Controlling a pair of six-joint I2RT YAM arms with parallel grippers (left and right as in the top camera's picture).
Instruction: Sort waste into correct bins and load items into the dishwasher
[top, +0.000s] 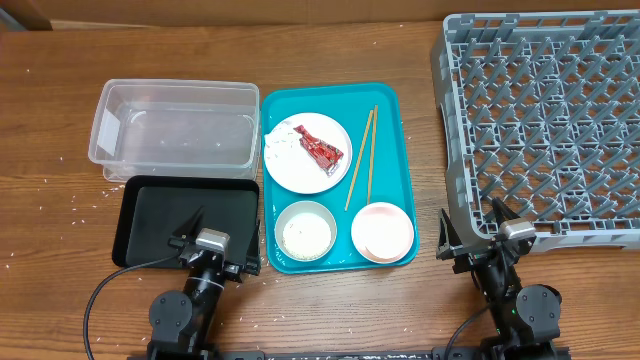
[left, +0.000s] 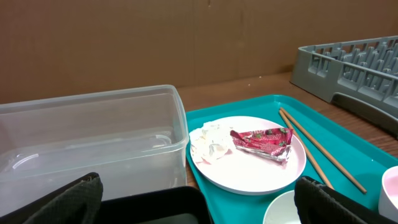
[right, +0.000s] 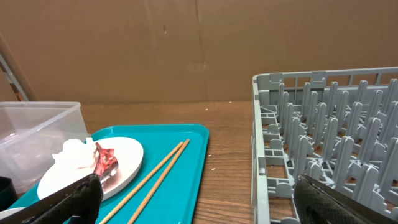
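A red shiny wrapper (top: 320, 150) and a white tissue wad (top: 286, 138) lie on a white plate (top: 300, 170) on the teal tray (top: 385, 110). Two wooden chopsticks (top: 361, 156) lie beside the plate. A bowl with rice (top: 304, 231) and a pale pink bowl (top: 382, 231) sit at the tray's front. The clear tub (top: 175, 125) and the black tray (top: 185, 215) are on the left, the grey rack (top: 545, 120) on the right. My left gripper (top: 212, 262) is open and empty at the black tray's front edge. My right gripper (top: 492, 245) is open and empty by the rack's front corner. The plate (left: 249, 168) and wrapper (left: 262, 140) show in the left wrist view, the chopsticks (right: 155, 174) in the right wrist view.
Loose white rice grains (top: 60, 195) are scattered on the wooden table left of the black tray and near the table's front. A cardboard wall stands behind the table.
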